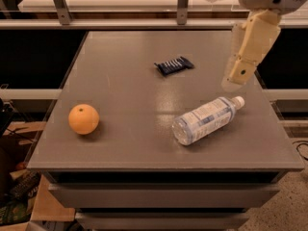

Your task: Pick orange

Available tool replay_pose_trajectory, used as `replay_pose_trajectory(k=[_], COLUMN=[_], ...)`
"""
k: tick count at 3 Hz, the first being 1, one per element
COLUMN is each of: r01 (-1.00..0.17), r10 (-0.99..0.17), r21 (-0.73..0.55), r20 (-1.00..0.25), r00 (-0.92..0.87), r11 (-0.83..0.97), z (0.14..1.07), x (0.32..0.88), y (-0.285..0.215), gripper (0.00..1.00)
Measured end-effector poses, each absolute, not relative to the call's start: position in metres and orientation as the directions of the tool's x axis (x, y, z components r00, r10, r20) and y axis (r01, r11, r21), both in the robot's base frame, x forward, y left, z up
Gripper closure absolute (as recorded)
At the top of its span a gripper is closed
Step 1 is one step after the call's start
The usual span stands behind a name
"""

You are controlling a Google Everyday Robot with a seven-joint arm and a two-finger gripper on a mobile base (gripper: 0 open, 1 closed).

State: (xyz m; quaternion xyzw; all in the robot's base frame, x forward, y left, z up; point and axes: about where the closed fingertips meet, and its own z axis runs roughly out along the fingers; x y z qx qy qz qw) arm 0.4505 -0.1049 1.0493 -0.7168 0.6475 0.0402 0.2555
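Hovering gripper high above table; orange well apart; label illegible

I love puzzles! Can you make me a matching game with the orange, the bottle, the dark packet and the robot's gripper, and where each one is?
1 orange
2 bottle
3 dark packet
4 gripper

A lying on its side
B in the air high above the table
C flat at the back of the table
D alone on the picture's left

Pairs: 1-D, 2-A, 3-C, 4-B
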Motion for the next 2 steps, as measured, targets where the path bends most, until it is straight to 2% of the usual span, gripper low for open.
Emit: replay_pose_trajectory(k=[2], r01=[-0.959], r10=[-0.854], r21=[-0.202], r20=[-0.445], r00=[0.271], r11=[-0.199], z=[0.993], x=[0.467], y=[-0.040], gripper=[0.00])
